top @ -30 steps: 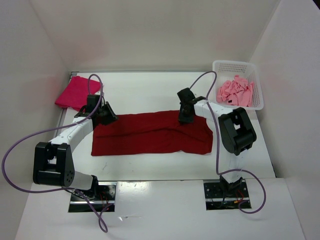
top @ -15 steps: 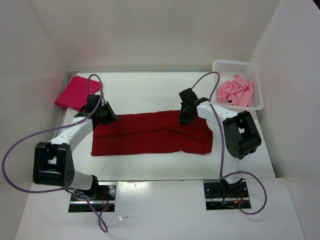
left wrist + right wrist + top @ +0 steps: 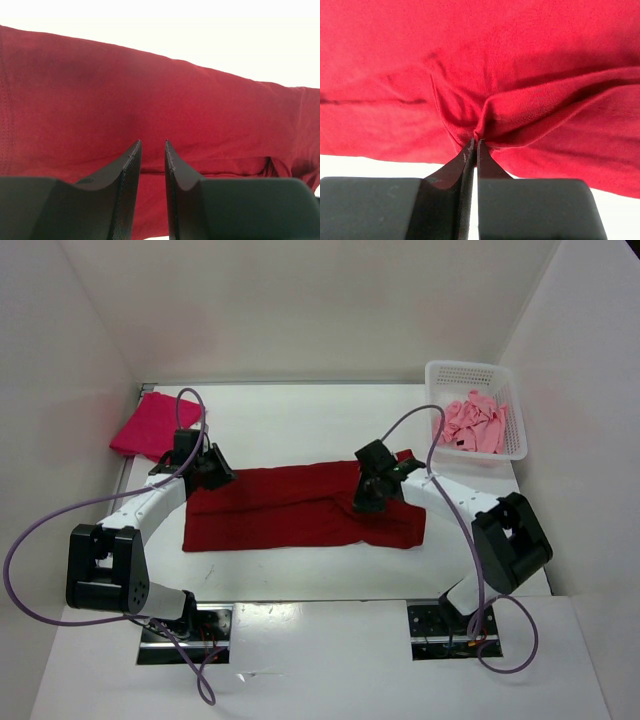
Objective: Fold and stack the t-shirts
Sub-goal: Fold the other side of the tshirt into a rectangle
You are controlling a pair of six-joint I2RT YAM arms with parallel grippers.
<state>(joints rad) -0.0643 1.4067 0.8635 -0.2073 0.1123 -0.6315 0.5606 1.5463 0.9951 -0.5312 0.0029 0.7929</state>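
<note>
The darker red t-shirt (image 3: 280, 515) lies spread across the middle of the table. My right gripper (image 3: 368, 498) is shut on a bunched pinch of its cloth near the right end; the right wrist view shows folds of the shirt (image 3: 530, 105) gathered at the closed fingertips of that gripper (image 3: 475, 141). My left gripper (image 3: 213, 472) sits at the shirt's far left corner. In the left wrist view its jaws (image 3: 152, 142) stand a narrow gap apart with nothing between them, over the red cloth (image 3: 150, 90). The crimson-magenta t-shirt (image 3: 150, 425) lies folded at the far left. The light pink t-shirt (image 3: 472, 423) is crumpled.
The pink shirt lies in a white perforated basket (image 3: 440, 375) at the far right corner. White walls enclose the table on the left, back and right. The right arm's elbow (image 3: 510, 540) juts out near the right wall. Purple cables loop off both arms.
My right gripper has moved nearer and slightly left, and its elbow has swung out to the right. The left arm has not moved.
</note>
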